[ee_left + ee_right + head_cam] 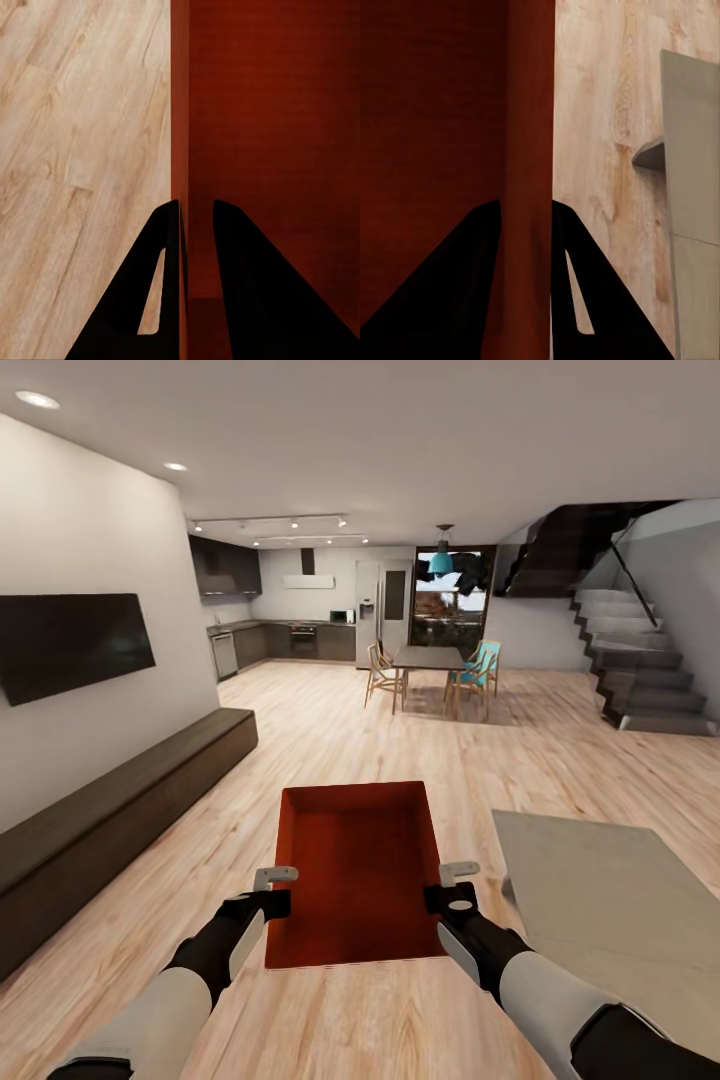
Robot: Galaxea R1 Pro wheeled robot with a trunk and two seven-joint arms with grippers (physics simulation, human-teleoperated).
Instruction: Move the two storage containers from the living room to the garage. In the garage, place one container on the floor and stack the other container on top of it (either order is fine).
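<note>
Container (pixel 360 870), orange-red, long axis running away from robot, side walls pinched between left gripper (pixel 272 892) and right gripper (pixel 452 888) jaws.

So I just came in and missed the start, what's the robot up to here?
The robot is carrying an orange-red storage container with both arms over the light wood floor of an open-plan room. The left gripper clamps the container's left wall and the right gripper its right wall, one finger outside and one inside. A kitchen and a dining table lie ahead.
</note>
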